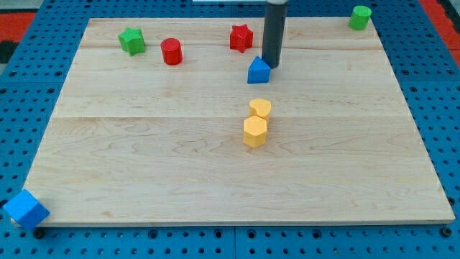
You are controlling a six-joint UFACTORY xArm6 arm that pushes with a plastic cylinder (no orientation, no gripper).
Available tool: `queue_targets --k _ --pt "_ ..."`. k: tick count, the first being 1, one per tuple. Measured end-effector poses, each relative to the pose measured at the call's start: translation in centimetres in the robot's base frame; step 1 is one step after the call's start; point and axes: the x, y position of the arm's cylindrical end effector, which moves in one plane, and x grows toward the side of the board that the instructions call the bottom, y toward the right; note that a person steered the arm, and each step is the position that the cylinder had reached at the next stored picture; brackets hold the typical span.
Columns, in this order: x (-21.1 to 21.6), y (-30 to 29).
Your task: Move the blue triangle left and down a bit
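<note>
The blue triangle (258, 71) sits on the wooden board (144, 158) a little above the middle, towards the view's top. My tip (271, 66) is the lower end of the dark rod coming down from the view's top. It stands just to the upper right of the blue triangle, touching it or nearly so.
A red star (241, 37) lies up-left of the rod. A red cylinder (171, 52) and a green star (132, 40) lie at the upper left. A yellow heart (260, 108) and yellow hexagon (254, 132) sit mid-board. A green block (360, 16) is top right, a blue cube (26, 209) bottom left.
</note>
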Motion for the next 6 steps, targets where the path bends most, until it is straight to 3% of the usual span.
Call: queue_targets --k 5,6 --pt "-0.4 -8.8" --pt "2.4 -10.8"
